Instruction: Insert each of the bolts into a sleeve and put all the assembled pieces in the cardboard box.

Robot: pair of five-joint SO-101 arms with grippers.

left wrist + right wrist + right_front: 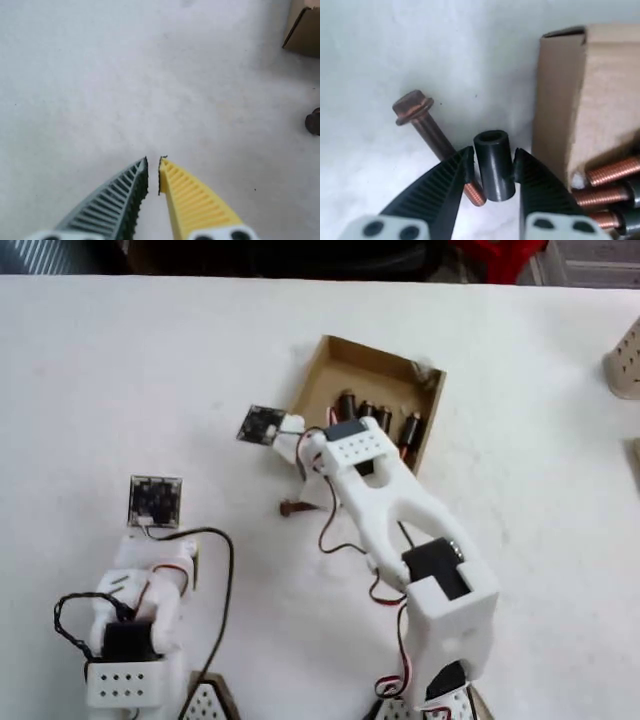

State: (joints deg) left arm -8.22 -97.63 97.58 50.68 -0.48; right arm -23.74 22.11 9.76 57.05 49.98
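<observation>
Right claw (pixel 492 151) around black sleeve (pixel 494 172), seemingly tight; copper bolt (pixel 422 120) beside

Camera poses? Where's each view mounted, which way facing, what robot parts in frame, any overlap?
High view: fixed above, looks down on the table; left arm and right arm show.
Left wrist view: on the left wrist, faces along the left pincer onto bare table.
Right wrist view: on the right wrist, faces past the right pincer at sleeve, bolt, box.
Shared: high and right wrist views both show bolt and box.
</observation>
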